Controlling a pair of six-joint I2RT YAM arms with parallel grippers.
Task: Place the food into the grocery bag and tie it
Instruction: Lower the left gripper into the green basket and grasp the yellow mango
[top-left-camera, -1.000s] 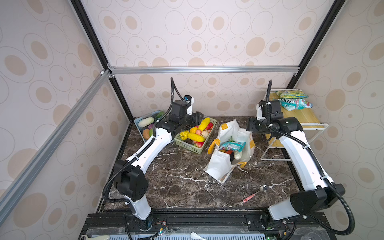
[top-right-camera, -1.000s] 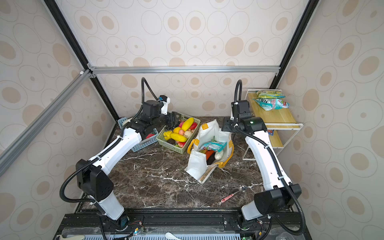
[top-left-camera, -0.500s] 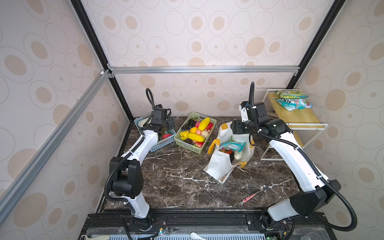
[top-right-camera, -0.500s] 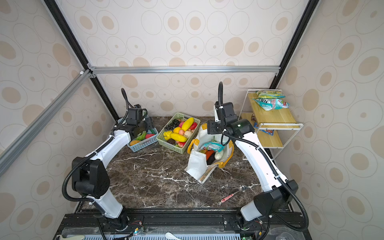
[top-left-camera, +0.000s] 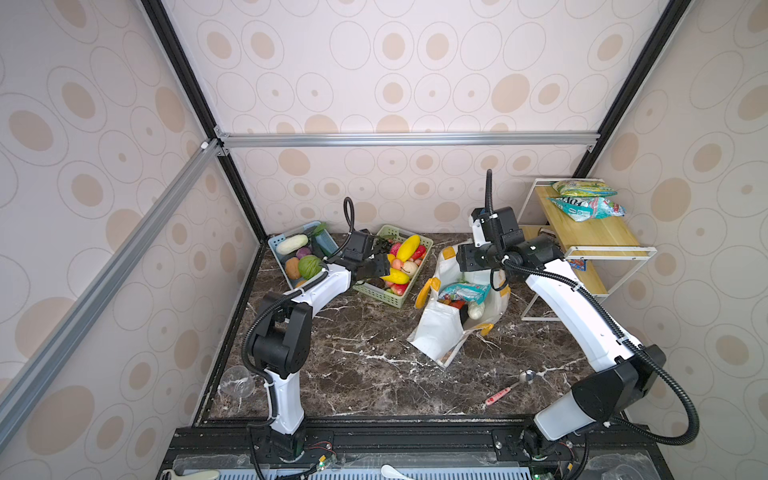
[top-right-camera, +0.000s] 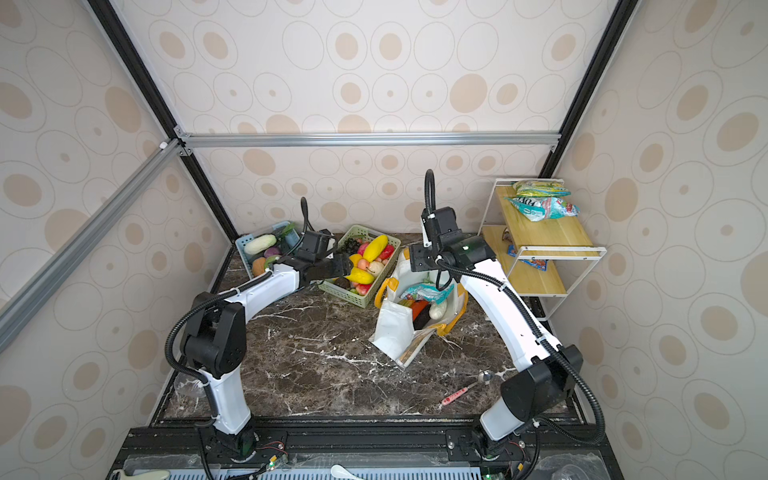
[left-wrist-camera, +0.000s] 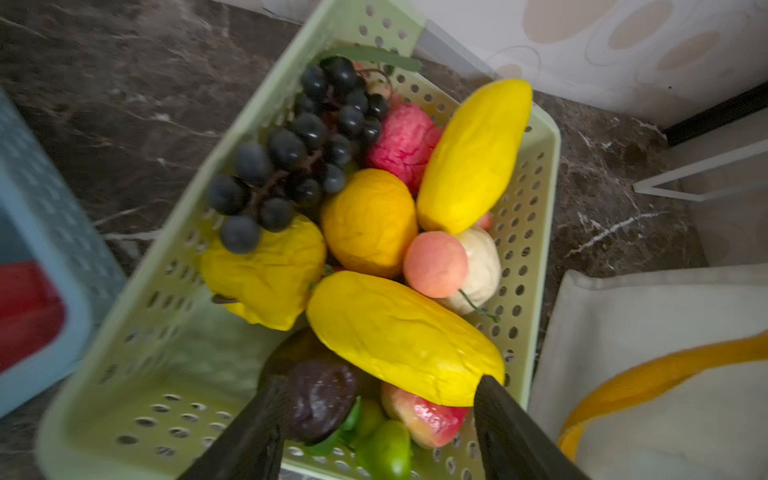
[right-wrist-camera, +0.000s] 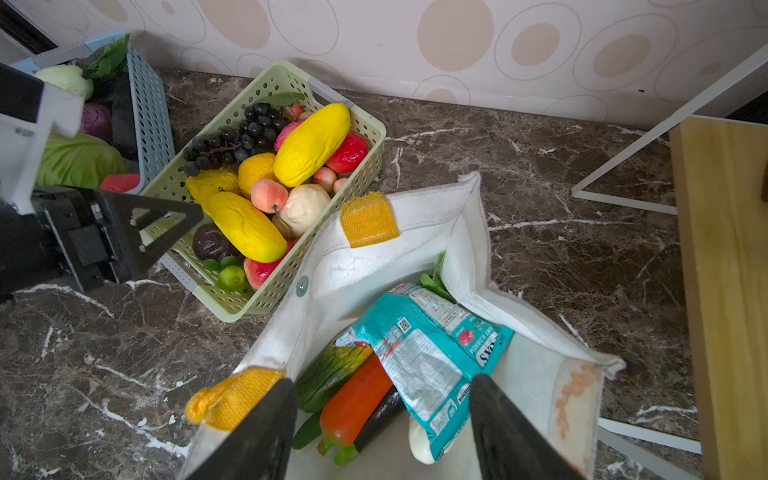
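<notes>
Left wrist view: my left gripper hangs with its two dark fingers spread and empty over the near end of the green basket. A long yellow fruit lies in the basket under the gap between them. My right gripper is likewise spread and carries nothing. It hovers over the open mouth of the grocery bag, where the teal snack packet lies on top of an orange carrot.

The yellow fruit looks wrinkled and rounded. If I close off-centre, I judge it could roll aside or squirt out. A finger set too low could catch the basket's slotted wall and drag the light basket. The bag's walls slump, so my right fingers dipping in could fold one inward and narrow the mouth. Both arms meeting above that mouth could collide.

The basket's rim sits just beside the bag's wall and its yellow handle, and the blue basket flanks my left arm. The shelf rack stands near the bag's far side. Open marble table lies in front, bare but for a spoon and a clear cup.
</notes>
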